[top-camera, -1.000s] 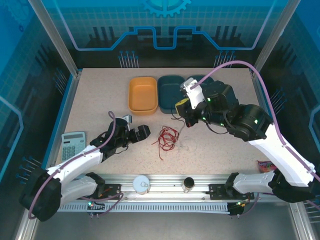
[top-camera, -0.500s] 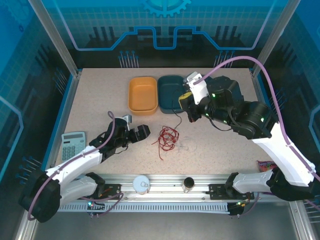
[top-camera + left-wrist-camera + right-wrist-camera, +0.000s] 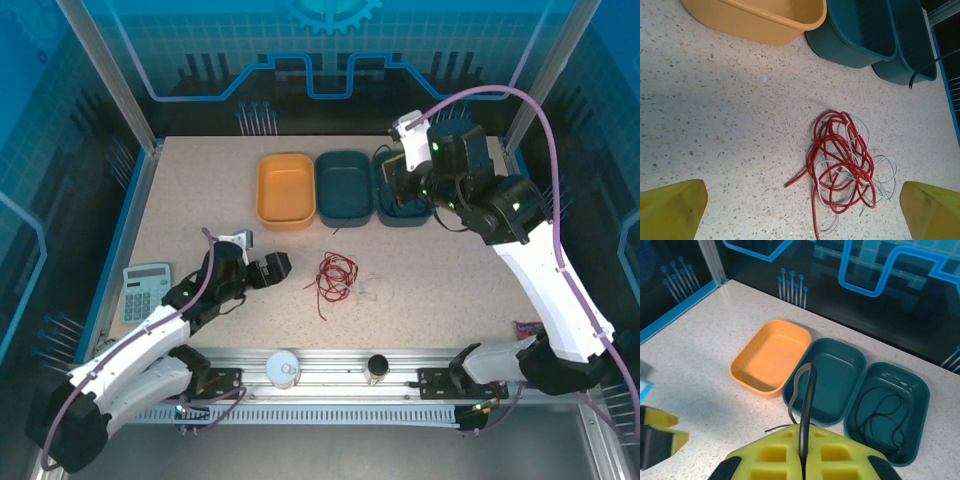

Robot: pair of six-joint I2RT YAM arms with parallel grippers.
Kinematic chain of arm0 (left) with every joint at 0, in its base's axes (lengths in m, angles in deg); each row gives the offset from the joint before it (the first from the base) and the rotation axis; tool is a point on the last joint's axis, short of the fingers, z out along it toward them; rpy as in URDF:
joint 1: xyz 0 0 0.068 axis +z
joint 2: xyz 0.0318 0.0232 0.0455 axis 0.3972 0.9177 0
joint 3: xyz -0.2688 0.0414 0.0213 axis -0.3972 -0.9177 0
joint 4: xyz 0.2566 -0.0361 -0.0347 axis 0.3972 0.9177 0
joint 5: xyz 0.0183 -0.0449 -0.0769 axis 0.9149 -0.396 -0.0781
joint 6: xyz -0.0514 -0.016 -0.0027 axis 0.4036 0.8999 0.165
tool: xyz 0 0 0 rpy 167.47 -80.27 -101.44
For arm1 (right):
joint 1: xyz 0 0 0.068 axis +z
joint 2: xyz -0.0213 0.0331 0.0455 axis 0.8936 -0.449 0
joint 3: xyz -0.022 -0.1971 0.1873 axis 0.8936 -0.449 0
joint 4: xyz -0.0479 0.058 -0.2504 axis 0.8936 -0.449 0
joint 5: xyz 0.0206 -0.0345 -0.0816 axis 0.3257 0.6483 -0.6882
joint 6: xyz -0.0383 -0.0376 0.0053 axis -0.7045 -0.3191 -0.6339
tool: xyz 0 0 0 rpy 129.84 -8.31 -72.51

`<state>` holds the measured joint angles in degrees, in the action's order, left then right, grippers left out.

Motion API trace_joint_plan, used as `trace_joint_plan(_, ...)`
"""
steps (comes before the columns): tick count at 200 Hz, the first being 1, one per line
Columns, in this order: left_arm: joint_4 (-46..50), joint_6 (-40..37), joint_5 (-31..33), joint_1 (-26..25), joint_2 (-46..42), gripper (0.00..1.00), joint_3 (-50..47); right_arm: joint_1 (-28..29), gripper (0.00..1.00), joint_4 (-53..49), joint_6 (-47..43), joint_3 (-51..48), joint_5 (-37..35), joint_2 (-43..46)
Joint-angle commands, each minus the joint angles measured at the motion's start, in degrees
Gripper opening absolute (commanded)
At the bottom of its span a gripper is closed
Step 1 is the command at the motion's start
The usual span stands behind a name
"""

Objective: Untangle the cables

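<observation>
A red cable [image 3: 840, 150] lies in a loose bundle on the table, tangled with a thin white cable [image 3: 885, 167]. In the top view the red bundle [image 3: 336, 273] is just right of my left gripper [image 3: 280, 265], which stands open; its yellow fingertips [image 3: 670, 207] flank the bundle from the near side without touching it. My right gripper [image 3: 802, 435] is shut on a black cable [image 3: 808, 390] that sticks up between its pads. Loops of that black cable lie in the right-hand teal tray [image 3: 920, 385]. The right gripper [image 3: 402, 183] hovers over that tray.
An orange tray [image 3: 286, 190] and a middle teal tray [image 3: 347, 187] stand side by side at the back, both without cables. A calculator [image 3: 147, 290] lies at the left edge. A white cup [image 3: 283, 368] and a dark jar [image 3: 377, 368] sit on the front rail.
My right gripper has carried the black cable away from the red bundle, back and to the right, over the right-hand teal tray. The left arm has shifted slightly, still open.
</observation>
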<state>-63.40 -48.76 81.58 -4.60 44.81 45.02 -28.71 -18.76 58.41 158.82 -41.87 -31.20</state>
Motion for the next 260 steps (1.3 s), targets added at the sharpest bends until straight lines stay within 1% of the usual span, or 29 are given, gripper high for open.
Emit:
trace_joint_plan(1, 2.87, -1.57, 2.28, 0.44, -1.34, 0.99, 0.40, -3.22, 0.00, 1.85, -0.96, 2.97, 2.18, -1.34)
trace_joint_plan(37, 3.94, -1.66, 3.18, 0.42, -2.09, 0.99, 0.45, -7.75, 0.00, 2.59, -0.75, 4.99, 4.13, -3.52)
trace_joint_plan(77, 4.39, -1.96, 4.00, 0.46, -2.51, 0.99, 0.34, -12.41, 0.00, 4.07, 0.32, 6.29, 4.36, -5.28)
trace_joint_plan(164, 5.10, -2.18, 4.61, 0.43, -2.44, 0.99, 0.30, -19.42, 0.00, 7.07, 1.45, 8.25, 5.05, -11.40)
trace_joint_plan(188, 5.92, -2.31, 4.61, 0.45, -2.65, 0.99, 0.74, -20.10, 0.00, 8.31, 1.41, 8.31, 3.97, -13.21)
trace_joint_plan(225, 7.88, -3.21, 5.12, 0.41, -3.75, 0.99, 1.89, -20.96, 0.00, 11.28, 0.45, 8.56, -0.56, -15.72)
trace_joint_plan(260, 8.83, -3.46, 6.09, 0.46, -5.22, 0.99, 1.73, -21.75, 0.00, 12.72, -0.35, 10.94, -3.15, -19.63)
